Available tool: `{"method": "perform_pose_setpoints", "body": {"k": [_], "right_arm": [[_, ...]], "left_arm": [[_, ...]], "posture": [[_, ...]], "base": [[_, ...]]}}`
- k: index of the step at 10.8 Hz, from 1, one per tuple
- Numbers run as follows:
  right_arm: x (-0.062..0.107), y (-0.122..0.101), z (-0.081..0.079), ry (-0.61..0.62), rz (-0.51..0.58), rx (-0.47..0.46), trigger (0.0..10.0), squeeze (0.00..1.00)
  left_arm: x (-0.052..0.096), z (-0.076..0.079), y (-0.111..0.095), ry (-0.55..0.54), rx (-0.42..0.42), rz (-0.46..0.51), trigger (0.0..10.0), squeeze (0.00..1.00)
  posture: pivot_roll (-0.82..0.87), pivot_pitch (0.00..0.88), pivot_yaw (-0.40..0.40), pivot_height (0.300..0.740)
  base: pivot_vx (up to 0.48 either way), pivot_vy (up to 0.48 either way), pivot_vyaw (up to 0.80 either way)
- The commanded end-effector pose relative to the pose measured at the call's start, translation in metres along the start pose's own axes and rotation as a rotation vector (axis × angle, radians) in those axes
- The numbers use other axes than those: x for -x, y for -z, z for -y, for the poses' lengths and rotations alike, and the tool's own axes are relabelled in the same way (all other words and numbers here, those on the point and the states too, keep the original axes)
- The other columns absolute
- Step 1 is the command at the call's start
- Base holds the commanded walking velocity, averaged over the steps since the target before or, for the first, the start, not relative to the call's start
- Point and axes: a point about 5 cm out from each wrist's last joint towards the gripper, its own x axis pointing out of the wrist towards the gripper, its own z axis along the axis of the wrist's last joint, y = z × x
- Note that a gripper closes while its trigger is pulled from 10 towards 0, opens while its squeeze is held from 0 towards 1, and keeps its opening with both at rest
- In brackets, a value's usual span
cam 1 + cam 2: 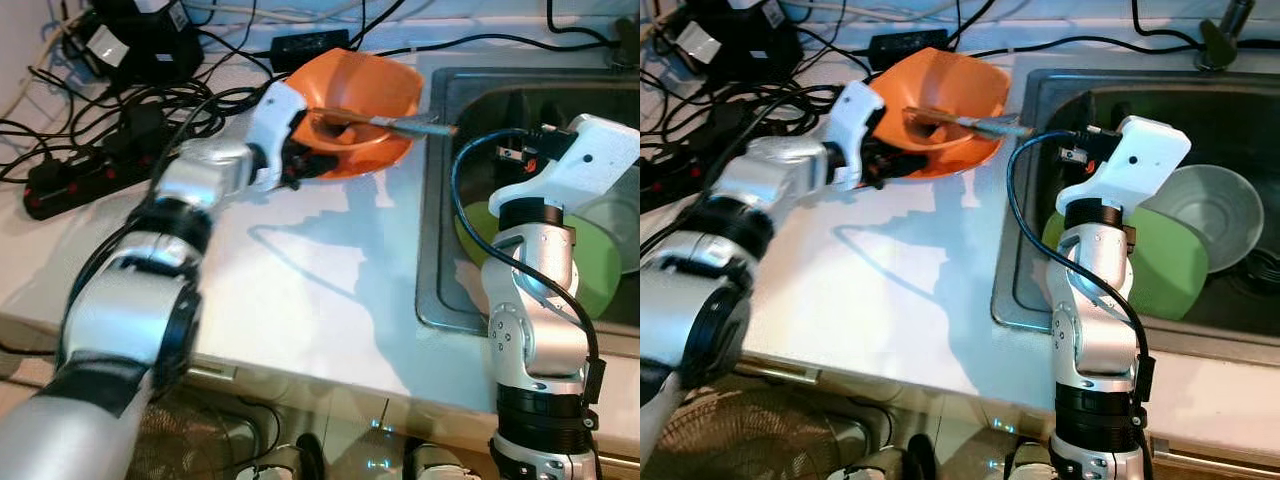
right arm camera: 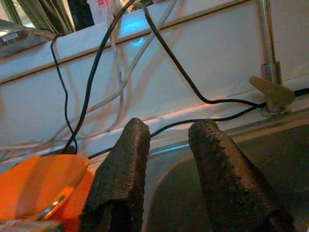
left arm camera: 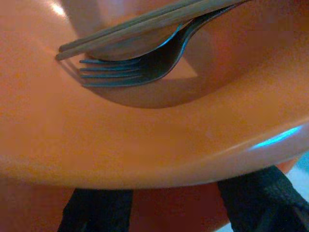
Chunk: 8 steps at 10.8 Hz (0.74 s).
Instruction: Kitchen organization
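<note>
An orange bowl (image 1: 370,90) is tipped up off the white counter (image 1: 300,290) beside the sink. A metal fork (image 3: 140,67) and a pair of chopsticks (image 3: 145,21) lie inside it, their handles (image 1: 415,127) sticking out over the rim toward the sink. My left gripper (image 1: 298,152) is shut on the bowl's near rim, and its black fingers (image 3: 260,203) show under the rim in the left wrist view. My right gripper (image 2: 171,128) hangs open over the sink's back left corner, with nothing between its fingers.
The steel sink (image 1: 470,90) holds a green plate (image 1: 1170,270) and a grey bowl (image 1: 1210,210). A faucet (image 2: 270,72) stands at the back. Tangled black cables and a power strip (image 1: 80,170) cover the counter's back left, near a black appliance (image 1: 140,40).
</note>
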Motion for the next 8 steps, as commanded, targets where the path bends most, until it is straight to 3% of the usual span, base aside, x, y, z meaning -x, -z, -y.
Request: {"method": "perform_pose_setpoints", "body": {"k": [1,3,4,7,8], "right_arm": [[0.006,0.02,0.015,0.03,-0.087,0.033,10.0,0.0],[0.0,0.021,0.015,0.024,-0.085,0.034,10.0,0.0],[-0.002,0.022,0.016,0.021,-0.082,0.04,10.0,0.0],[-0.013,0.023,0.021,0.009,-0.074,0.059,10.0,0.0],[-0.015,0.023,0.02,0.005,-0.073,0.061,10.0,0.0]], "left_arm": [[0.004,0.001,0.045,0.02,0.075,-0.169,10.0,0.0],[0.014,-0.001,0.047,0.017,0.058,-0.14,10.0,0.0],[0.017,0.004,0.046,-0.002,0.059,-0.069,10.0,0.0],[0.029,0.056,0.059,0.064,0.106,0.009,10.0,0.0],[0.032,0.064,0.063,0.087,0.107,-0.003,10.0,0.0]], "posture": [[-0.03,0.223,0.213,0.74],[-0.01,0.221,0.2,0.74],[0.0,0.221,0.186,0.74],[0.03,0.198,0.148,0.74],[0.03,0.192,0.145,0.74]], "base": [[0.0,0.0,0.0],[0.0,0.0,0.0],[0.0,0.0,0.0],[0.0,0.0,0.0],[0.0,0.0,0.0]]}}
